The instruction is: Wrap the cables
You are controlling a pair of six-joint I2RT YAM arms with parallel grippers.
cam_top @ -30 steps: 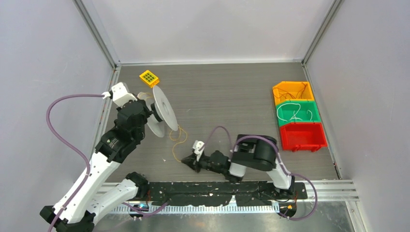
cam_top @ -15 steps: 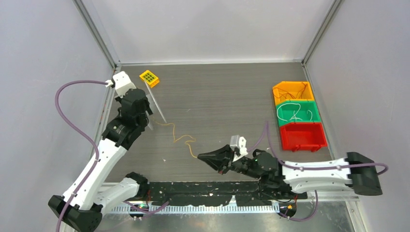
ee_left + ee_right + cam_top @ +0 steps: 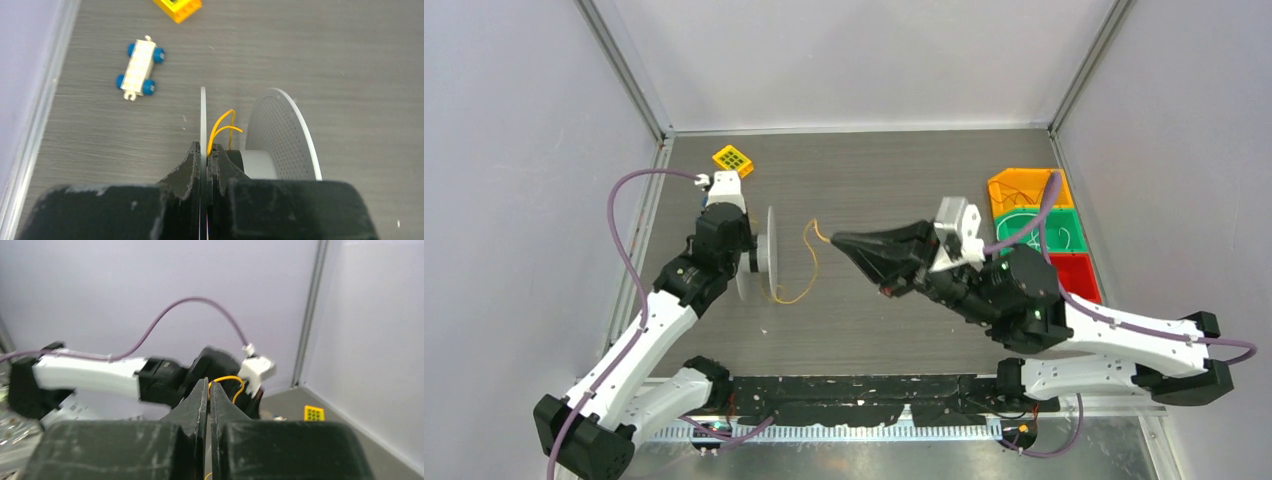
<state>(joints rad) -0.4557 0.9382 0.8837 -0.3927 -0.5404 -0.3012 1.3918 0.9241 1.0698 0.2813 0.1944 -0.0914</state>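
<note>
The cable (image 3: 796,290) is a thin yellow-orange wire. It hangs in a loop from a white spool (image 3: 770,252) and rises to my right gripper (image 3: 838,240), which is shut on its free end above the table's middle. In the right wrist view the wire (image 3: 231,380) curls out from the shut right gripper (image 3: 208,383). My left gripper (image 3: 750,258) is shut on the spool's near flange (image 3: 203,112) and holds the spool upright, edge-on. The wire (image 3: 219,128) comes up between the flanges beside the grey hub (image 3: 258,164). The far flange (image 3: 282,134) is perforated.
A yellow grid block (image 3: 732,159) lies at the back left, also in the left wrist view (image 3: 178,6). A small white toy with blue wheels (image 3: 140,67) lies near the left wall. Orange (image 3: 1022,186), green (image 3: 1066,233) and red (image 3: 1088,280) bins stand at right, partly behind my right arm.
My right gripper has risen from the front of the table toward the middle, carrying the wire's end. My left arm has turned the spool edge-on and shifted it right.
</note>
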